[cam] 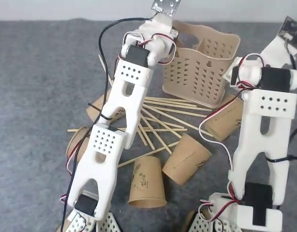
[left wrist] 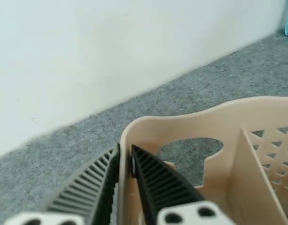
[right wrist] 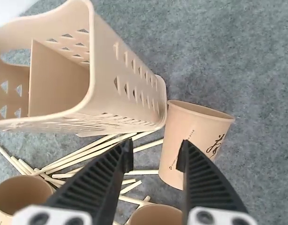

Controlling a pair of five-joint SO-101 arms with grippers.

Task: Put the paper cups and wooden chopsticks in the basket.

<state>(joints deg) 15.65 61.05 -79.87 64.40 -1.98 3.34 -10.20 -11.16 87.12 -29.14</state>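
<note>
The tan slotted basket stands at the back of the grey mat. Several wooden chopsticks lie fanned out in front of it, among several brown paper cups on their sides. My left gripper sits at the basket's back left corner, one finger outside and one inside, shut on the wall. My right gripper hangs open above a tipped cup lying next to the basket; nothing is between its fingers.
Two more cups lie partly under the left arm. A white wall rises just behind the basket. Chopsticks and two cup mouths show below the right gripper.
</note>
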